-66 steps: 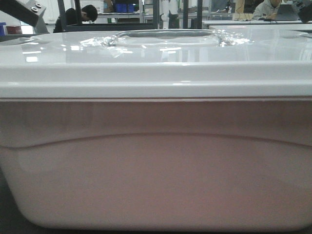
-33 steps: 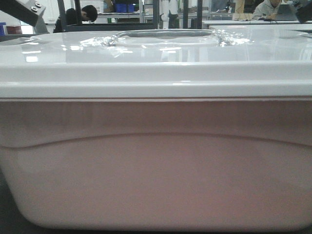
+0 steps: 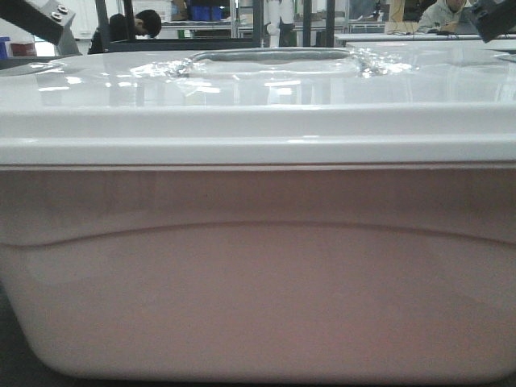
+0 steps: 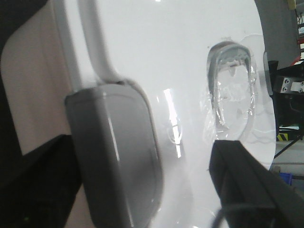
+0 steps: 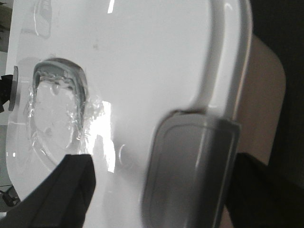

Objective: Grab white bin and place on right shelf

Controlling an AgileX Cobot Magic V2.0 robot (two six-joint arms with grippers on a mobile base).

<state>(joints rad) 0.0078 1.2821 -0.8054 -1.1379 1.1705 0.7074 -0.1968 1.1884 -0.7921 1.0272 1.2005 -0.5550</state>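
The white bin [image 3: 258, 274] fills the front view, pinkish translucent wall under a glossy white lid [image 3: 258, 89] with a recessed centre. In the left wrist view my left gripper [image 4: 142, 166] stands open at one end of the lid [image 4: 180, 57]. One black finger [image 4: 247, 185] is over the lid, the other is outside the wall, and a grey latch [image 4: 118, 152] lies between them. My right gripper [image 5: 164, 171] is open the same way at the other end, astride a grey latch [image 5: 190, 171]. The right shelf is out of view.
Behind the bin stand dark rack uprights [image 3: 103, 24] and white tables [image 3: 419, 36] with seated people [image 3: 137, 24]. Parts of my arms show at the top left [image 3: 40, 16] and top right [image 3: 496, 16] corners. A dark surface [image 3: 12, 355] lies under the bin.
A dark part of my right arm has moved further left in the top right corner of the front view. The bin has hardly shifted.
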